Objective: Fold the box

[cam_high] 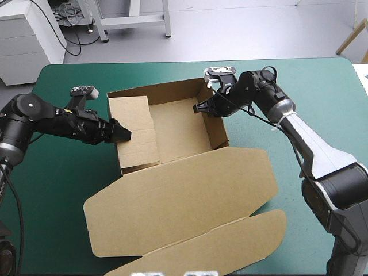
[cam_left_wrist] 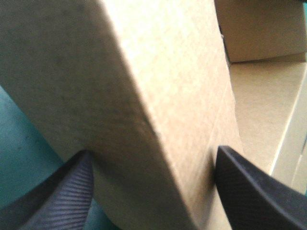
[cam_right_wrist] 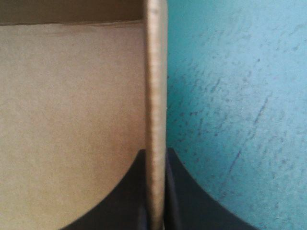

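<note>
The teal-green table (cam_high: 299, 86) fills most of the high view. The box (cam_high: 178, 129) sits on it at the centre, a little left, as an open tray. Its lid (cam_high: 178, 201) lies flat towards the bottom of the frame, with a long tuck flap (cam_high: 230, 244) beyond it at the lower right.

The board looks light and fairly stiff within each panel. It should bend easily along its scored creases, and a hard pinch would probably dent an edge. The surface is matt, so the fingers should get a fair grip. I judge the top rim of a wall the best place to hold, away from the corners, since pulling there turns the panel about its crease.

The left wall (cam_high: 135, 135) has a wide flap folded inward. The left gripper (cam_high: 122, 134) sits at mid-left of the frame with its fingers spread, one on each side of this doubled wall. The right gripper (cam_high: 202, 107), above centre, is pinching the right wall (cam_high: 214, 123) near the far corner, and the thin board stands between its nearly closed fingers.

Counted: one table, one box, one lid, three walls seen standing, two grippers.
</note>
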Controlling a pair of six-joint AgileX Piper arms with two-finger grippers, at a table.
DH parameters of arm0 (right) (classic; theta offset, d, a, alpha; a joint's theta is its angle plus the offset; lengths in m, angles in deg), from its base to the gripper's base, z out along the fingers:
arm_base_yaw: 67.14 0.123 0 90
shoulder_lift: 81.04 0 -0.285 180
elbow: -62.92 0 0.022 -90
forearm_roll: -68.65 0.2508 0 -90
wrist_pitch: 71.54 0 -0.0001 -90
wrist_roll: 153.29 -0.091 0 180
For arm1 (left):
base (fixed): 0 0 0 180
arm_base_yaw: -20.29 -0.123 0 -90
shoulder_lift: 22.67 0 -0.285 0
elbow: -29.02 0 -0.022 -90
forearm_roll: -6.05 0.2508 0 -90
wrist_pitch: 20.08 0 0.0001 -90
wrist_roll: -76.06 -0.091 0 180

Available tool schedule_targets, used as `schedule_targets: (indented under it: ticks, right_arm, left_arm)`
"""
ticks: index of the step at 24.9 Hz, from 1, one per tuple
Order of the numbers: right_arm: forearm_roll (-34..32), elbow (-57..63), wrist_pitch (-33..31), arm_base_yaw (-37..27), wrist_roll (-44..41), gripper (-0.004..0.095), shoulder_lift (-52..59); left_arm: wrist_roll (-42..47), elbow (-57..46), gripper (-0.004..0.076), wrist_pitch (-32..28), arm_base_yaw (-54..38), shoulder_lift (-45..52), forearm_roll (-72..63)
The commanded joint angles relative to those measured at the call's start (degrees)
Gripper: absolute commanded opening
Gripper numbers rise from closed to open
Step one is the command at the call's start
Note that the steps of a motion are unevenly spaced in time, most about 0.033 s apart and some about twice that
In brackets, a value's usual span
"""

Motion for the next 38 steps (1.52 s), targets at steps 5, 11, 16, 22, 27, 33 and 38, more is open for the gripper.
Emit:
schedule_targets:
  ticks: [5, 11, 16, 22, 27, 33, 38]
  right_arm:
    - [1.9, -1.6, 2.8, 1.8, -5.7, -0.0019, 3.2]
    - [2.5, -1.6, 1.5, 1.8, -7.2, -0.0018, 3.2]
    - [2.5, -1.6, -0.8, 1.8, -7.7, -0.0019, 3.2]
    - [1.9, -1.6, -2.1, 1.8, -7.3, -0.0019, 3.2]
    - [-1.2, -1.6, -5.3, 1.8, -6.4, -0.0019, 3.2]
    - [-8.2, -1.6, -10.3, 1.8, -6.5, -0.0019, 4.3]
    - [-19.7, -1.6, -14.7, -0.3, -8.1, -0.0019, 7.5]
  left_arm:
    - [20.6, 1.6, 0.0382, -7.1, 9.5, 1.6, 16.5]
    - [36.0, 1.6, 0.0380, -11.8, 16.6, 1.5, 28.7]
    - [42.5, 1.6, 0.0355, -11.1, 18.9, 0.3, 33.7]
    - [44.8, 1.6, -0.0008, -8.2, 19.3, -2.4, 35.9]
    - [40.9, 3.7, -0.0010, -6.6, 19.3, -4.7, 39.5]
    - [37.7, 19.0, -0.0010, 1.4, 19.3, -12.3, 40.4]
    - [36.8, 25.1, -0.0010, 2.6, 19.4, -17.7, 37.3]
